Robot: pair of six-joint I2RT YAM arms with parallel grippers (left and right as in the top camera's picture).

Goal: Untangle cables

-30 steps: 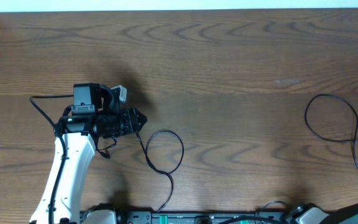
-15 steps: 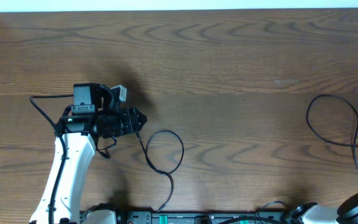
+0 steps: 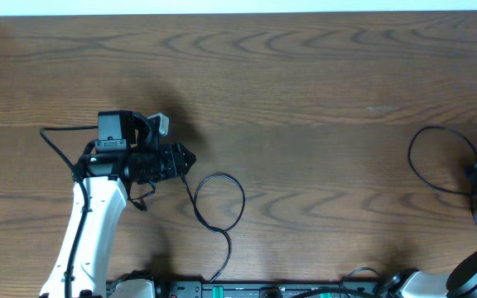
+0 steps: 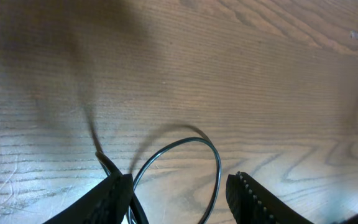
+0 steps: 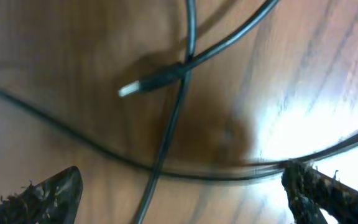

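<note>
- Hovering low over the wood-grain surface (image 3: 305, 83), the left gripper (image 4: 179, 180) has its two fingers set apart, roughly half spread and clenched on nothing.
- The left black cable (image 4: 218, 171) curls into one open loop on the surface, lying in the gap between those fingers in the left wrist view.
- One strand of that loop runs right against the inner edge of one finger (image 4: 118, 190). Whether it is pinned there or only touching cannot be told.
- In the overhead view the loop sits just beside the left gripper's tip, towards the near edge, with a tail trailing down to the arm mounts.
- The right gripper (image 5: 180, 174) is released, with its fingers spread wide at the far right edge of the overhead view.
- The right black cable (image 5: 190, 25) lies below it on the surface, forming a larger loop, well apart from the left one.
- In the right wrist view, blurred, its strands cross one another. A small plug end (image 5: 151, 82) with a pale tip lies across the crossing, ahead of the open fingers.
- Neither finger of the right gripper touches a strand as far as the blur allows.
</note>
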